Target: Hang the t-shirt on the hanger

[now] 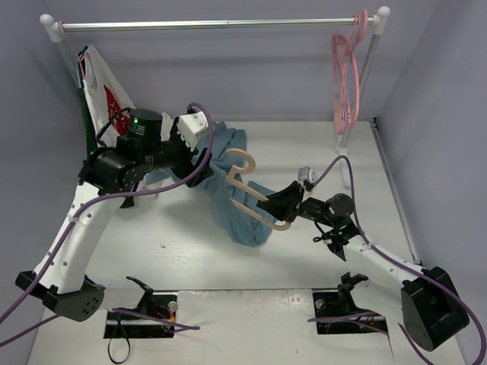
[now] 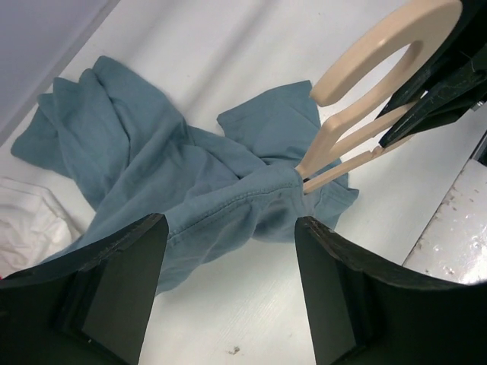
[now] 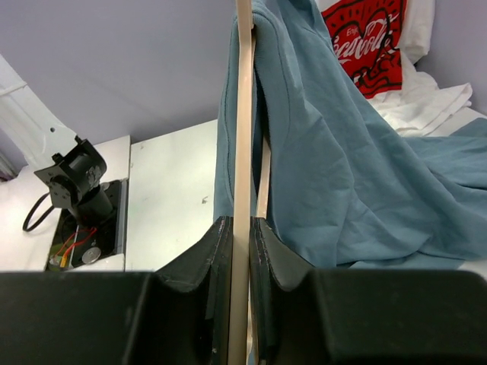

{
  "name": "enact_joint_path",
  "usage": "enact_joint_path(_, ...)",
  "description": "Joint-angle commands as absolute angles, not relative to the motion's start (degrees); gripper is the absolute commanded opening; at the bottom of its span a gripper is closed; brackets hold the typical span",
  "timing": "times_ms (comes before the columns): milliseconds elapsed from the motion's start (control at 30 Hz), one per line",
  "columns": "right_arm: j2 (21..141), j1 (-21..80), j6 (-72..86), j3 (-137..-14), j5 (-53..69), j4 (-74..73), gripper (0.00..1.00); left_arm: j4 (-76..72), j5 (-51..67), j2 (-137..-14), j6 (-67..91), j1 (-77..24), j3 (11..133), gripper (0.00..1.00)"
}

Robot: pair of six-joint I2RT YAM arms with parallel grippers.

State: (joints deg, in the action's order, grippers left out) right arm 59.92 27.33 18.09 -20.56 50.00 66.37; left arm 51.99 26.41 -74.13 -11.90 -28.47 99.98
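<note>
Grip status, right gripper (image 3: 240, 226): I read it as clenched on the hanger (image 3: 243, 114). Both black fingers press flat against the thin beige bar, and no gap shows in the right wrist view. In the overhead view the hanger sits near the centre of the table (image 1: 190, 243), with its hook toward 11 o'clock and its clamped end toward 5 o'clock. The t-shirt (image 1: 228, 194) is a wrinkled teal-blue heap around the hanger, part lifted on it and part lying on the table toward 11 o'clock. The right wrist view shows cloth draped over one arm of the hanger and falling away to the side. The left wrist view shows the hanger's two bars entering a hemmed opening of the shirt while the hook stays outside; I cannot tell which opening it is. The left gripper (image 2: 228, 228) is released, with its jaws wide apart above the shirt. Cloth shows between the fingers but, as far as I can see, touches neither. In the overhead view this gripper sits at 10 o'clock from the hanger, beside the upper edge of the shirt. A white garment with red print (image 1: 106, 91) sits at 10 o'clock of the table, below the left end of the metal rail (image 1: 213, 24). Pink hangers (image 1: 346, 84) hang from the rail's right end at 1 o'clock.
</note>
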Motion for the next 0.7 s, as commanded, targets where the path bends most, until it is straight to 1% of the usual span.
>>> enact_joint_path(0, 59.85, 26.98, 17.40, -23.20, 53.17, 75.33, 0.00, 53.26, 26.10, -73.65, -15.46, -27.86, 103.09, 0.68)
enact_joint_path(133, 59.68, 26.90, 16.09, -23.99, 53.96, 72.60, 0.00, 56.77, 25.40, -75.41, -20.20, -26.99, 103.88, 0.68)
enact_joint_path(233, 59.59, 26.98, 15.65, -24.26, 54.67, 71.55, 0.00, 60.64, 26.89, -78.48, -23.36, -26.10, 106.17, 0.68)
enact_joint_path(400, 60.12, 26.98, 15.21, -25.58, 56.16, 69.88, 0.00, 64.50, 30.75, -80.77, -28.20, -25.84, 106.26, 0.68)
enact_joint_path(667, 61.26, 26.89, 14.77, -26.89, 57.74, 68.47, 0.00, 66.00, 35.24, -83.93, -29.97, -25.49, 104.24, 0.68)
